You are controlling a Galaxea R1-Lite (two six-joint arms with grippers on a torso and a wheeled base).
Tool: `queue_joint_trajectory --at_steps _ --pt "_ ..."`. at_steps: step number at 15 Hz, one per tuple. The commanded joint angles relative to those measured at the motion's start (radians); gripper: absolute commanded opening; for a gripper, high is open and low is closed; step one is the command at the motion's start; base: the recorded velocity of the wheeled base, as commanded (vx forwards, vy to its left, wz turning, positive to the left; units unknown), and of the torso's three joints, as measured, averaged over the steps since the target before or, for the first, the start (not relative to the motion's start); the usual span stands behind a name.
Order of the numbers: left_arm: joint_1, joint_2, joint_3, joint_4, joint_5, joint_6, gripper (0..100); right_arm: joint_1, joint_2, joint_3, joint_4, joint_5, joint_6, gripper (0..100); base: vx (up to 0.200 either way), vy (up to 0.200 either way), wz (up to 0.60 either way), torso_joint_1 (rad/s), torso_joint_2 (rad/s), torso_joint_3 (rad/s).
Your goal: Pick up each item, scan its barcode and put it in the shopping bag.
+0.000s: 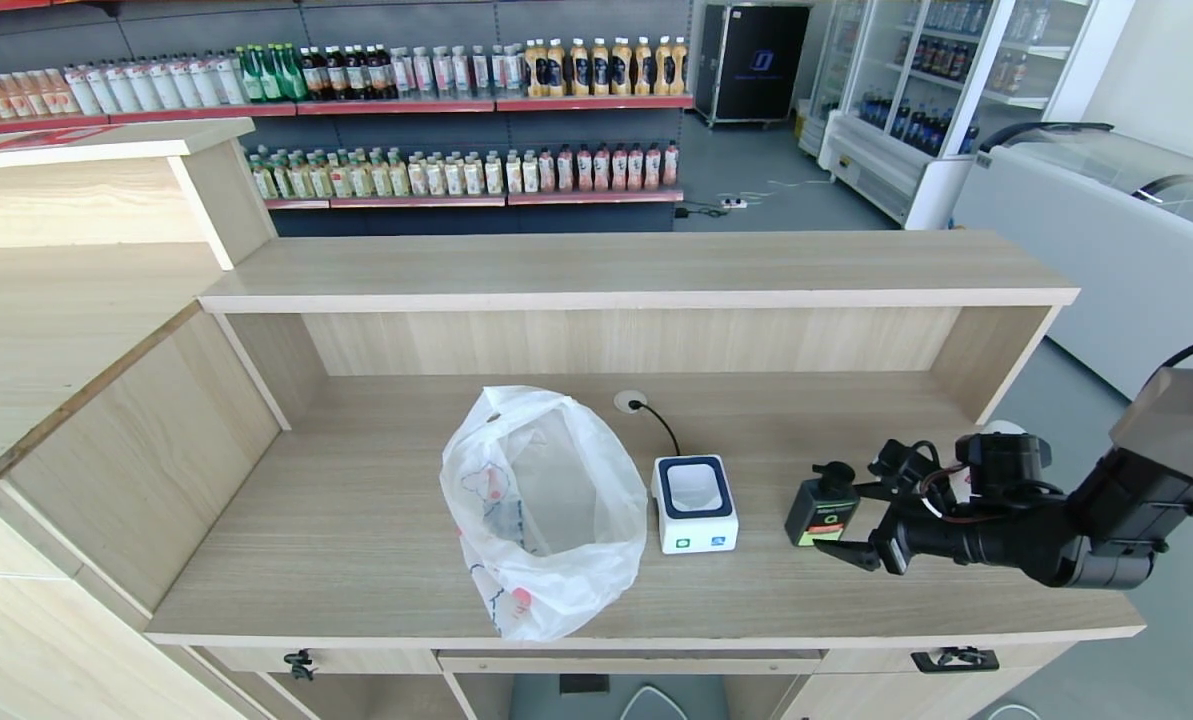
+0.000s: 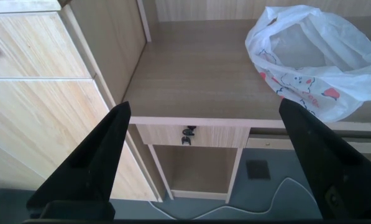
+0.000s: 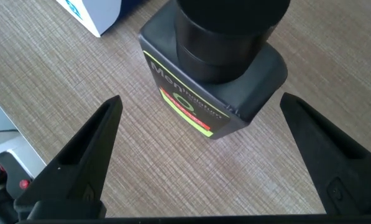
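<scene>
A dark pump bottle (image 1: 822, 508) with a green and red label stands upright on the counter, right of the white barcode scanner (image 1: 694, 503). My right gripper (image 1: 856, 520) is open beside it, one finger on either side of the bottle (image 3: 216, 81) without closing on it. A white plastic shopping bag (image 1: 541, 505) stands open to the left of the scanner. My left gripper (image 2: 204, 155) hangs open above and in front of the counter's left end, with the bag (image 2: 316, 59) farther off to its right.
The wooden counter (image 1: 356, 530) has a raised back wall and side walls. A black cable (image 1: 661, 425) runs from the scanner to a hole in the counter. Drawers (image 2: 30, 56) stand at the left. Shelves of drinks and fridges are behind.
</scene>
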Motion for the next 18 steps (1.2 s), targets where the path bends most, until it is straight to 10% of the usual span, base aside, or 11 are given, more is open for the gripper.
queue_joint_trajectory --at_steps 1,7,8,18 --pt "-0.001 0.0 0.0 0.0 0.0 0.0 100 0.002 0.024 -0.013 -0.002 0.0 -0.001 100 0.0 0.0 0.0 0.0 0.0 0.0" --pt "-0.001 0.0 0.0 0.0 0.0 0.0 100 0.04 0.058 -0.061 -0.002 0.013 0.004 100 0.0 0.0 0.0 0.0 0.0 0.0" --pt "-0.001 0.0 0.0 0.0 0.0 0.0 100 0.046 0.063 -0.061 -0.002 0.016 0.004 0 0.0 0.0 0.0 0.0 0.0 0.0" --pt "-0.001 0.0 0.0 0.0 0.0 0.0 100 0.061 -0.127 -0.03 0.013 0.017 0.003 0 0.0 0.0 0.0 0.0 0.0 0.0"
